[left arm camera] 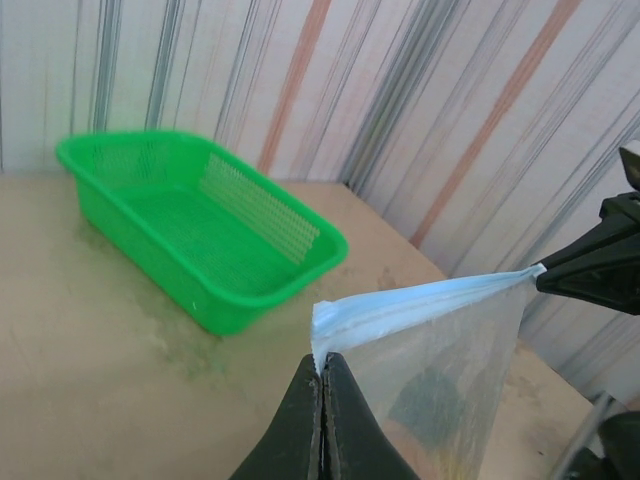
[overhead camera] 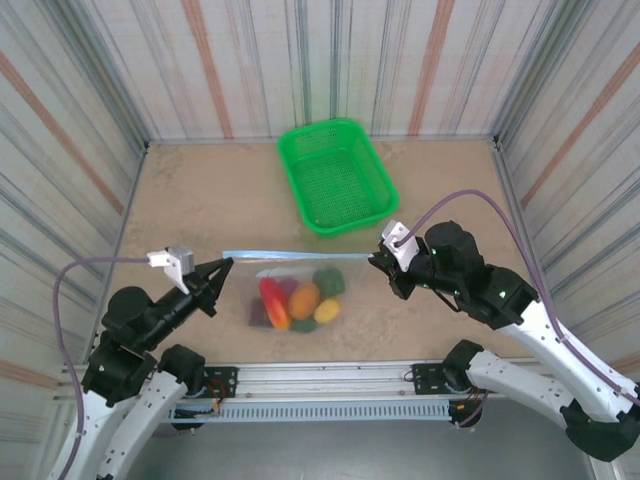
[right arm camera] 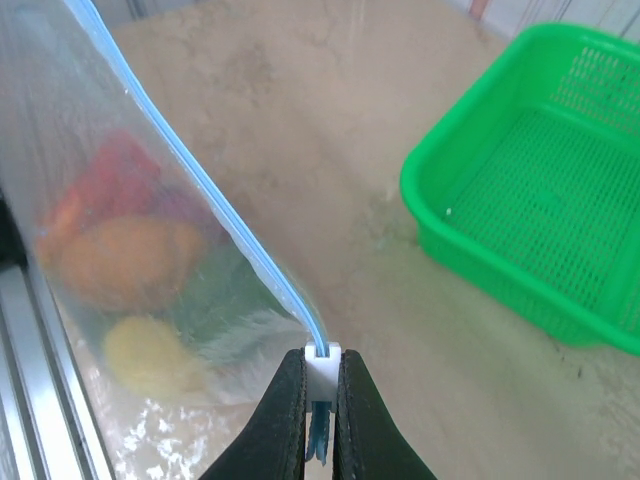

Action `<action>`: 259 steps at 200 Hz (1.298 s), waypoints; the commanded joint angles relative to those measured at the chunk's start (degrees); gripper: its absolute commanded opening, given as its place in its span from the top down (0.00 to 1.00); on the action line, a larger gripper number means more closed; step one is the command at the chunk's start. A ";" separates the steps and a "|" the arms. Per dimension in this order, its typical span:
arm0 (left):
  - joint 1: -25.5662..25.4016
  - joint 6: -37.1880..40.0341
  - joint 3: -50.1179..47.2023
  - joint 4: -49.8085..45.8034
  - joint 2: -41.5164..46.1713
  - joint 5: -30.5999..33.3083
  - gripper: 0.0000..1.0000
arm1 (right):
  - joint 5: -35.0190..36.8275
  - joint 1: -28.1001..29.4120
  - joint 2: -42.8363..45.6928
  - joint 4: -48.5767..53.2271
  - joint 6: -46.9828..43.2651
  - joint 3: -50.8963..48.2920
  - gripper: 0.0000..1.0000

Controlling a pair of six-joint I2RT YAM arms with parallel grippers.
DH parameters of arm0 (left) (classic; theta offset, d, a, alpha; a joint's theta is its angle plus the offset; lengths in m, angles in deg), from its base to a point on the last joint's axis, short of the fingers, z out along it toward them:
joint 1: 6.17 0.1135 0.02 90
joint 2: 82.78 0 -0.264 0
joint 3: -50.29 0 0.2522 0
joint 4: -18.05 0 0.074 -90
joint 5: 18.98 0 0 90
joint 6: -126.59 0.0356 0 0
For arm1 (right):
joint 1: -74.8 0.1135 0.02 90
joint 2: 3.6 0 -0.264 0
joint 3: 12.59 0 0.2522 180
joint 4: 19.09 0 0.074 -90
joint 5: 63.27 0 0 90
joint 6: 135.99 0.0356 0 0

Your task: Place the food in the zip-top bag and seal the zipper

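Table [overhead camera: 200, 200], left gripper [overhead camera: 226, 264], right gripper [overhead camera: 378, 260] pinching zipper [overhead camera: 295, 254]

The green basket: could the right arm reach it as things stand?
Probably yes for distance: the green basket sits just beyond the right gripper with bare table between. But that gripper is shut on the zipper, so it must let go first.
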 commanded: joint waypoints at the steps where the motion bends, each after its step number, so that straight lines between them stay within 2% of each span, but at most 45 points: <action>1: 0.68 -8.49 -0.15 -4.76 -1.26 4.00 1.00 | 5.27 -0.14 -2.67 1.43 0.62 0.50 0.92; 12: 0.70 -10.19 0.77 -7.75 -3.49 9.06 1.00 | 4.74 -0.14 -5.86 -1.78 0.19 0.91 0.92; 27: 0.74 -14.81 2.45 -12.96 -7.78 19.20 1.00 | 4.16 -0.35 -12.00 -6.81 -0.11 2.15 0.90; 42: 0.73 -16.75 2.64 -14.41 -12.20 27.11 1.00 | 4.72 -0.74 -19.35 -10.21 -0.01 5.06 0.73; 57: 1.25 -23.20 2.32 -15.78 -17.02 35.63 1.00 | 6.04 -0.68 -24.28 -11.39 0.23 8.71 0.59; 81: 4.61 -31.84 2.80 -16.41 -27.22 42.08 1.00 | 7.60 -0.74 -25.51 -13.56 0.25 11.15 0.44; 101: 9.85 -41.96 4.49 -20.23 -37.04 44.95 1.00 | 7.34 -1.98 -24.62 -14.41 0.31 11.21 0.40; 110: 12.94 -45.71 4.33 -21.15 -41.13 44.55 1.00 | 7.16 -2.50 -24.30 -14.21 0.58 11.01 0.40; 122: 17.77 -48.34 4.35 -20.81 -46.46 40.41 1.00 | 6.97 -2.79 -23.81 -14.36 0.79 10.51 0.40; 131: 18.96 -49.35 4.95 -20.42 -50.13 39.05 1.00 | 6.76 -2.93 -23.59 -14.36 0.91 10.05 0.40; 169: 18.16 -48.41 10.28 -20.02 -59.98 36.76 1.00 | 5.91 -3.26 -22.81 -13.90 1.95 8.44 0.40; 201: 17.96 -47.31 10.41 -18.87 -60.49 36.13 1.00 | 6.39 -3.53 -22.06 -13.49 3.41 7.32 0.40; 229: 17.96 -42.69 10.79 -14.10 -62.46 33.28 1.00 | 7.95 -4.00 -21.82 -13.63 5.63 6.30 0.40; 246: 17.72 -40.06 13.39 -15.81 -64.30 32.26 1.00 | 8.60 -4.58 -21.17 -14.36 9.23 5.02 0.38; 259: 17.63 -38.08 14.31 -17.36 -63.19 33.48 0.84 | 5.49 -5.21 -19.78 -14.80 9.06 3.61 0.38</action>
